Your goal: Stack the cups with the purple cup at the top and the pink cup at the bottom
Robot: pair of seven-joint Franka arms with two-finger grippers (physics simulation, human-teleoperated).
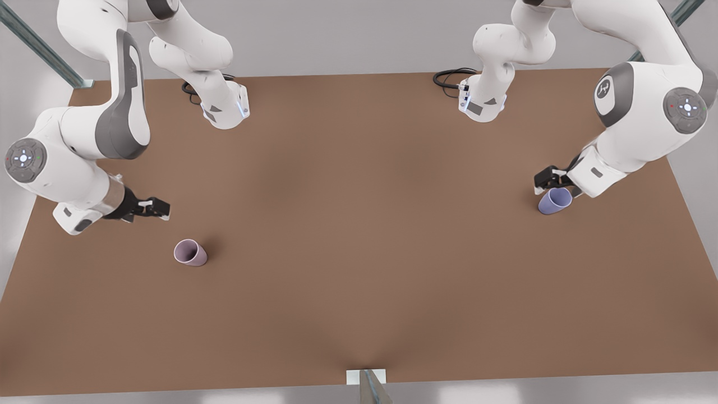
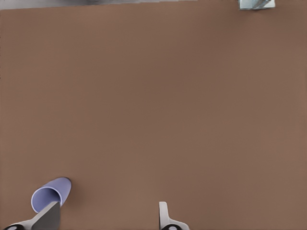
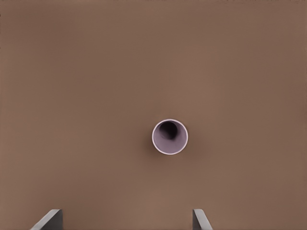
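Note:
The pink cup [image 1: 189, 252] stands mouth up on the brown table [image 1: 359, 224], toward the front view's left. In the right wrist view the pink cup [image 3: 170, 136] lies ahead of my right gripper [image 3: 125, 219], which is open and empty. That right gripper [image 1: 160, 209] hovers a little behind and to the left of the cup. On the front view's right, the purple cup [image 1: 555, 200] sits just below my left gripper [image 1: 552, 180]. My left gripper [image 2: 108, 213] is open, and the purple cup [image 2: 51, 194] is beside one finger [image 2: 50, 215], outside the gap.
Both arm bases [image 1: 224, 109] [image 1: 482, 104] stand at the table's back edge, with black cables [image 1: 451, 76] beside them. A small white bracket [image 1: 366, 377] sits at the middle of the front edge. Bare brown tabletop lies between the two cups.

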